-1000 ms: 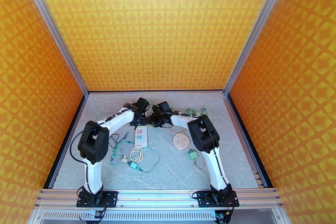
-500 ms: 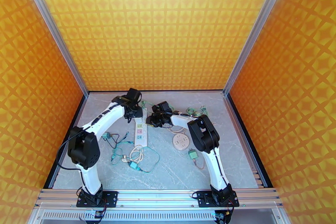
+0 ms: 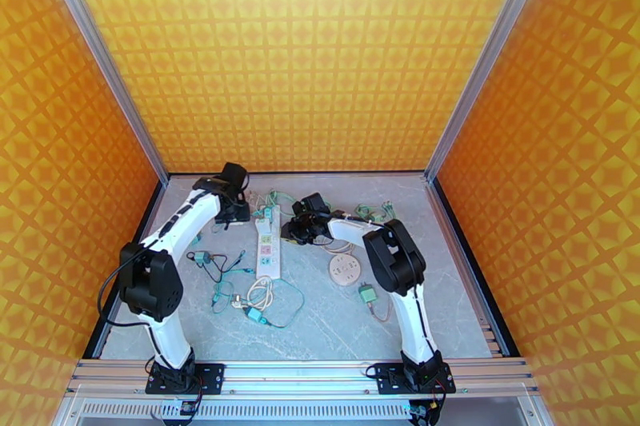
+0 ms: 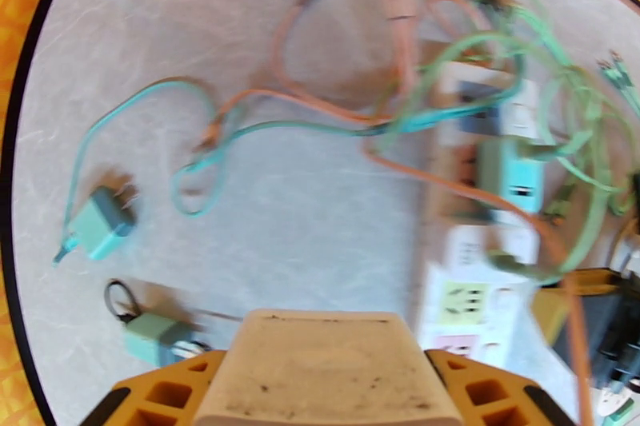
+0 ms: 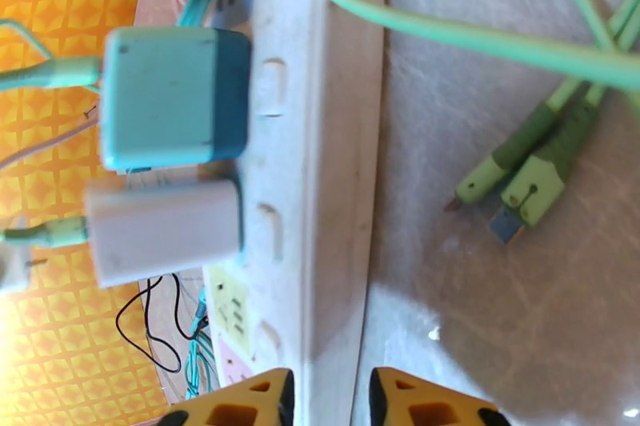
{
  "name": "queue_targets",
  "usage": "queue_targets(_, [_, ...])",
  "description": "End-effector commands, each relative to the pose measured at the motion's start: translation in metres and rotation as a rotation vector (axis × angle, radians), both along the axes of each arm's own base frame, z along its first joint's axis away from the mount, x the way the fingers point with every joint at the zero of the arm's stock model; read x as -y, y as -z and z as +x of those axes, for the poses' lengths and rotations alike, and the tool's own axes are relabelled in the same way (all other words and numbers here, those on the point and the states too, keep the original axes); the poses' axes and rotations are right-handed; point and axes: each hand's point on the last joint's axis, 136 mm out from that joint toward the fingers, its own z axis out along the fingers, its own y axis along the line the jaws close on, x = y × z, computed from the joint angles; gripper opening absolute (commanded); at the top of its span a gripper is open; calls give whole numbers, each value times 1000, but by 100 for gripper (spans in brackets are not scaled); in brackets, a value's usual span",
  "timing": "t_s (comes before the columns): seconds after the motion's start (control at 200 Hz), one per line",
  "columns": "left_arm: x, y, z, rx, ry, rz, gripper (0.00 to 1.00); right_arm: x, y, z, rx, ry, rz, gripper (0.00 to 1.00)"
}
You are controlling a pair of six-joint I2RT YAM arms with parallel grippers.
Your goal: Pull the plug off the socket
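The white power strip (image 3: 269,248) lies mid-table, with a teal plug (image 5: 172,96) and a white plug (image 5: 160,232) seated side by side in it. My right gripper (image 3: 295,228) sits at the strip's right side. Its orange fingertips (image 5: 330,400) straddle the strip's edge (image 5: 320,140) closely. My left gripper (image 3: 232,210) is left of the strip's far end. In the left wrist view a tan plug (image 4: 320,356) fills the space between the orange fingers (image 4: 160,392), with the strip (image 4: 480,180) off to the right. A peach cable (image 4: 320,104) trails across the table.
A round white socket (image 3: 344,268) and a green plug (image 3: 367,292) lie right of the strip. Loose teal adapters (image 4: 100,224) and tangled green cables (image 3: 240,292) cover the left and front. Green USB ends (image 5: 520,172) lie beside the strip. Walls enclose three sides.
My left arm has swung left, away from the strip's far end, over the last second. The right gripper has stayed at the strip.
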Motion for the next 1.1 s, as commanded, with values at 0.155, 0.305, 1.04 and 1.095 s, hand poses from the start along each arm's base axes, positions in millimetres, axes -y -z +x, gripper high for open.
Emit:
queue_targets(0.155, [-30, 33, -33, -71, -1, 67, 26, 13, -14, 2, 41, 35, -17, 35])
queue_targets(0.305, [-34, 57, -44, -121, 4, 86, 26, 13, -16, 5, 47, 41, -17, 37])
queue_targets(1.04, [-3, -46, 54, 83, 143, 95, 27, 10, -8, 12, 29, 73, -12, 39])
queue_targets(1.095, [-1, -45, 64, 79, 162, 105, 27, 10, -9, 12, 30, 74, -12, 39])
